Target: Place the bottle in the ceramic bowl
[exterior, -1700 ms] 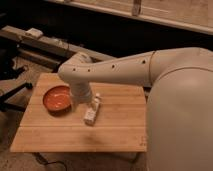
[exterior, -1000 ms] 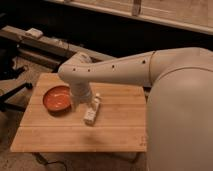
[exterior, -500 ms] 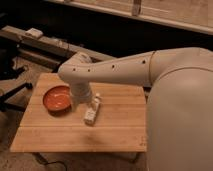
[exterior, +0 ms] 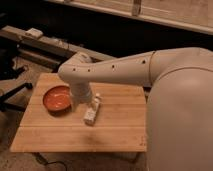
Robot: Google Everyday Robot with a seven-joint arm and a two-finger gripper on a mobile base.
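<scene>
End effector (exterior: 83,101) beside bottle (exterior: 92,110) (bowl (exterior: 55,99) near)

Your ceramic bowl (exterior: 56,98) has a glossy orange-red glaze. The table (exterior: 115,135) under the bowl is pale wood, smooth and matt, with visible slats. Just beside the bowl, the bottle (exterior: 90,116) looks like whitish matt plastic. The gripper (exterior: 93,105), also beside the bowl, ends a smooth, softly sheened white arm (exterior: 115,70).

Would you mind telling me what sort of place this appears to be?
Probably a robotics lab: a wooden table holding a ceramic bowl and bottle, a cable-strewn bench behind, and the gripper well above the table.
</scene>
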